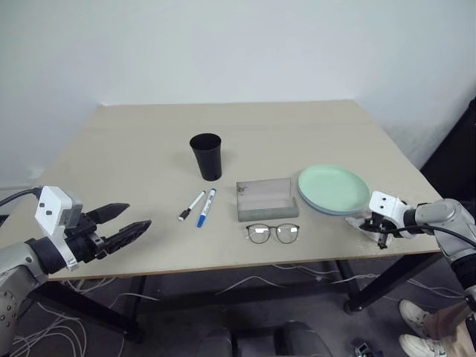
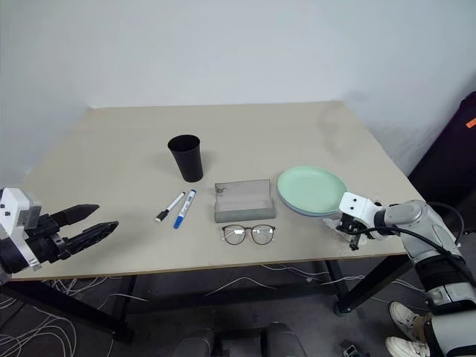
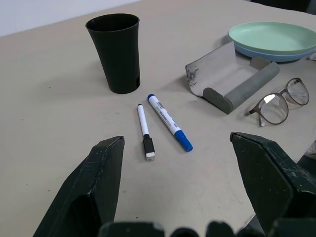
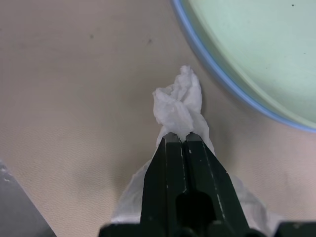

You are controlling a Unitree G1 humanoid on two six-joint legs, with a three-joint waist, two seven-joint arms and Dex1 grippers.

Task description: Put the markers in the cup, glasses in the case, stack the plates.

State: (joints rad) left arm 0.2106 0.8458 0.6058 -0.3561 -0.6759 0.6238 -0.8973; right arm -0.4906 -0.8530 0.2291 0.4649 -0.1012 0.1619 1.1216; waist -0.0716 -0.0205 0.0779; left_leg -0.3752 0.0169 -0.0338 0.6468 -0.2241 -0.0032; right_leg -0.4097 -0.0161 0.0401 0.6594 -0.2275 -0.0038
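Off the bench's left front corner the left claw waits, fingers apart. Mid-bench: cup, markers, open case, glasses at the front edge. Plates sit stacked toward the right edge, where the right claw is clamped on a tissue, probably clearing clutter.

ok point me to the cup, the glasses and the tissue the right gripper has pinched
cup [image 1: 206, 155], left eye view, on its black side wall
glasses [image 1: 273, 233], left eye view, on the bridge between the lenses
tissue [image 4: 178, 101], right wrist view, on the crumpled white part above the closed fingertips
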